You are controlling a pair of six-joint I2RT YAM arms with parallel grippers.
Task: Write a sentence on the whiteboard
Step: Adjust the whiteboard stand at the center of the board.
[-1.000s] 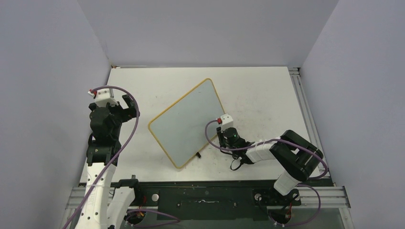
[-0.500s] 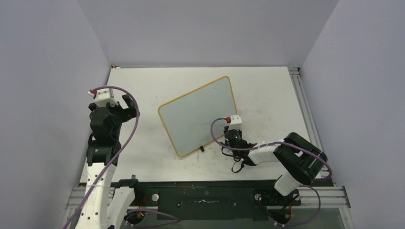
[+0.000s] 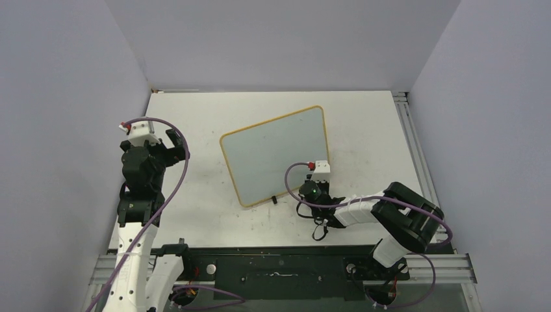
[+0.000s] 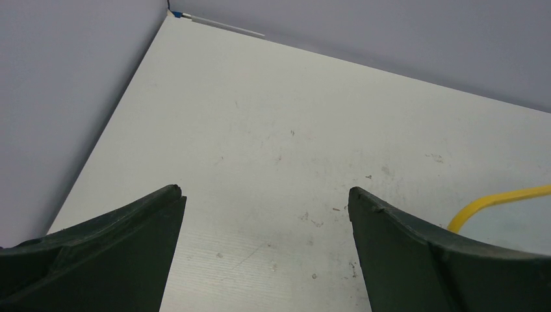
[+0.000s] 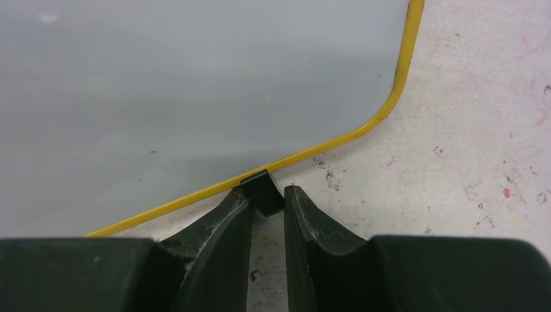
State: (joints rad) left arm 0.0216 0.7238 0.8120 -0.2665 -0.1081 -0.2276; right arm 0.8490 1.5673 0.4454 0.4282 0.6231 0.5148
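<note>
1. At the left of the top view, the left pincer (image 4: 265, 195) hangs over the tabletop (image 3: 364, 123), jaws spread wide and holding nothing.
2. The whiteboard (image 3: 273, 153) lies mid-frame, skewed, its face blank with no sentence on it.
3. At its lower edge, the right pincer (image 5: 266, 193) is nearly closed, pinching the black clip foot (image 5: 262, 188).
4. Judged from this, writing hasn't begun; nothing to write with is in view, so the whole task remains.

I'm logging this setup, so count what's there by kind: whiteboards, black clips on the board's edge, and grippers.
Whiteboard: 1
Black clips: 2, the second between the right gripper fingers
Grippers: 2, counting the left gripper
Total: 5
</note>
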